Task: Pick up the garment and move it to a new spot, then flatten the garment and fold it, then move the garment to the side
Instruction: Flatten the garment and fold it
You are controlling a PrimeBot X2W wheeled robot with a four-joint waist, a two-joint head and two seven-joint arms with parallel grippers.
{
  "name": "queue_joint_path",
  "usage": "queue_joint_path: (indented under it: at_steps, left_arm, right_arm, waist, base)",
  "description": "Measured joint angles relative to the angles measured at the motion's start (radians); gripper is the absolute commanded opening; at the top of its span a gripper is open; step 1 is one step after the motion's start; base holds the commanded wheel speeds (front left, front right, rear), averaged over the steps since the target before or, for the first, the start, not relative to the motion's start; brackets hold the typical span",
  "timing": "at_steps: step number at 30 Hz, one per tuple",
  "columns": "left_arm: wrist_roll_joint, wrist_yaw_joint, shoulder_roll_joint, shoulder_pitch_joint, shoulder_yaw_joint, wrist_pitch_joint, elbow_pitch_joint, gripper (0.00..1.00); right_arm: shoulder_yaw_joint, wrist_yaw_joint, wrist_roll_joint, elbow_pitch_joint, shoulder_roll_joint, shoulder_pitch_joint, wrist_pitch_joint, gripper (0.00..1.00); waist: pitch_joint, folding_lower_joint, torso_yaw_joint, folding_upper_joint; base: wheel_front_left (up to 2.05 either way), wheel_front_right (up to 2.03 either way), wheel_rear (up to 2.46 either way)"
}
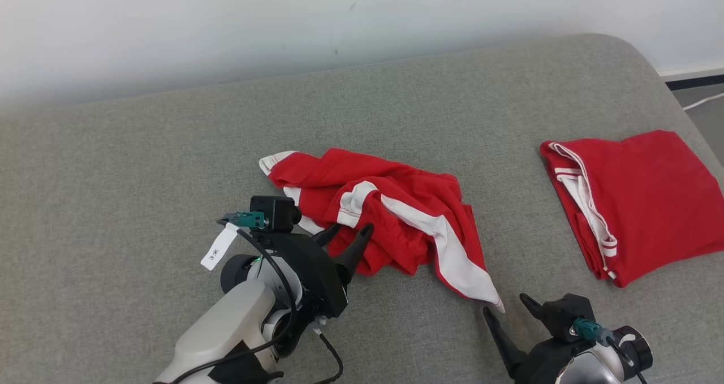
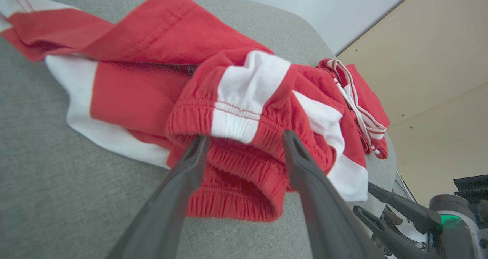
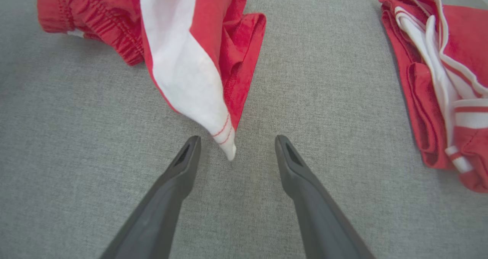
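A crumpled red garment with white stripes [image 1: 396, 208] lies in the middle of the grey padded surface [image 1: 141, 158]. My left gripper [image 1: 350, 232] is open at its near left edge. In the left wrist view the garment [image 2: 152, 34] bunches up, and the left gripper [image 2: 244, 137] has its fingers on either side of the elastic waistband. My right gripper [image 1: 505, 306] is open just below the garment's white corner. The right wrist view shows that pointed corner of the garment [image 3: 183, 60] reaching down between the tips of the right gripper [image 3: 237, 139].
A second red and white garment [image 1: 639, 203] lies folded at the right, near the surface's rounded edge; this folded garment [image 3: 457, 45] is also right of my right fingers. A pale wall [image 1: 283, 22] runs behind. Floor [image 1: 701, 98] shows past the far right corner.
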State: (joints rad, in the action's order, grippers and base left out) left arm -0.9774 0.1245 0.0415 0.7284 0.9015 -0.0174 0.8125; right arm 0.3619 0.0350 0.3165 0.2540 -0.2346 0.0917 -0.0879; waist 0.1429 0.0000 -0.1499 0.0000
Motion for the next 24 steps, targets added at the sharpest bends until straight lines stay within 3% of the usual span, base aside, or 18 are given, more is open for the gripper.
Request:
queue_joint_path:
  at_steps: [4,6,8,10,13,15,16,17,18,19,21,24]
  left_arm:
    - [0.000,-0.001,0.000,0.000,-0.006,0.001,-0.008,0.99]
    - [0.000,-0.002,0.000,0.000,-0.011,0.002,-0.011,0.94]
    - [0.000,-0.003,0.001,0.000,-0.013,0.005,-0.014,0.77]
    - [0.000,-0.010,0.003,0.000,-0.014,0.007,-0.016,0.47]
    - [0.000,-0.011,0.005,0.000,-0.015,0.008,-0.020,0.31]
    - [0.000,-0.013,0.004,0.000,-0.015,0.008,-0.023,0.20]
    - [0.000,-0.015,0.004,0.000,-0.015,0.008,-0.024,0.13]
    - [0.000,-0.018,0.004,0.000,-0.015,0.008,-0.025,0.10]
    - [0.000,-0.018,0.004,0.000,-0.015,0.008,-0.026,0.00]
    - [0.000,-0.018,0.004,0.000,-0.015,0.008,-0.028,0.00]
    - [0.000,-0.018,0.004,0.000,-0.015,0.008,-0.031,0.00]
    - [0.000,-0.018,0.004,0.000,-0.016,0.008,-0.035,0.00]
  right_arm:
    - [0.001,0.000,0.008,0.001,0.000,0.000,0.000,1.00]
    - [0.002,0.000,0.009,0.001,0.000,0.000,0.000,1.00]
    - [0.003,0.000,0.009,0.001,0.000,0.000,0.000,1.00]
    - [0.003,0.000,0.009,0.001,0.000,0.000,0.000,1.00]
    - [0.003,0.000,0.009,0.001,0.000,0.000,0.000,0.97]
    - [0.003,0.000,0.009,0.001,0.001,0.000,0.000,0.74]
    - [0.003,0.000,0.009,0.001,0.001,0.000,0.000,0.56]
    - [0.004,0.000,0.010,0.001,0.001,0.000,0.000,0.49]
    - [0.004,0.000,0.012,0.001,0.001,0.000,0.000,0.38]
    - [0.004,0.000,0.016,0.001,0.002,0.000,0.000,0.33]
    - [0.005,0.000,0.016,0.001,0.003,0.000,0.000,0.02]
    - [0.005,0.000,0.016,0.002,0.004,0.000,0.000,0.00]
  waist:
    - [-0.004,0.0000,0.005,0.0000]
    - [-0.006,0.0000,0.007,0.0000]
    - [-0.007,0.0000,0.008,0.0000]
    - [-0.007,0.0000,0.008,0.0000]
    - [-0.008,0.0000,0.007,0.0000]
    - [-0.007,0.0000,0.006,0.0000]
    - [-0.007,0.0000,0.005,0.0000]
    - [-0.007,0.0000,0.004,0.0000]
    - [-0.006,0.0000,0.004,0.0000]
    - [-0.006,0.0000,0.003,0.0000]
    - [-0.004,0.0000,0.002,0.0000]
    - [-0.003,0.0000,0.001,0.0000]
  base:
    - [0.00,0.00,0.00]
    - [0.00,0.00,0.00]
    - [0.00,0.00,0.00]
    - [0.00,0.00,0.00]
    - [0.00,0.00,0.00]
    - [0.00,0.00,0.00]
    - [0.00,0.00,0.00]
    - [0.00,0.00,0.00]
    - [0.00,0.00,0.00]
    - [0.00,0.00,0.00]
    - [0.00,0.00,0.00]
    - [0.00,0.00,0.00]
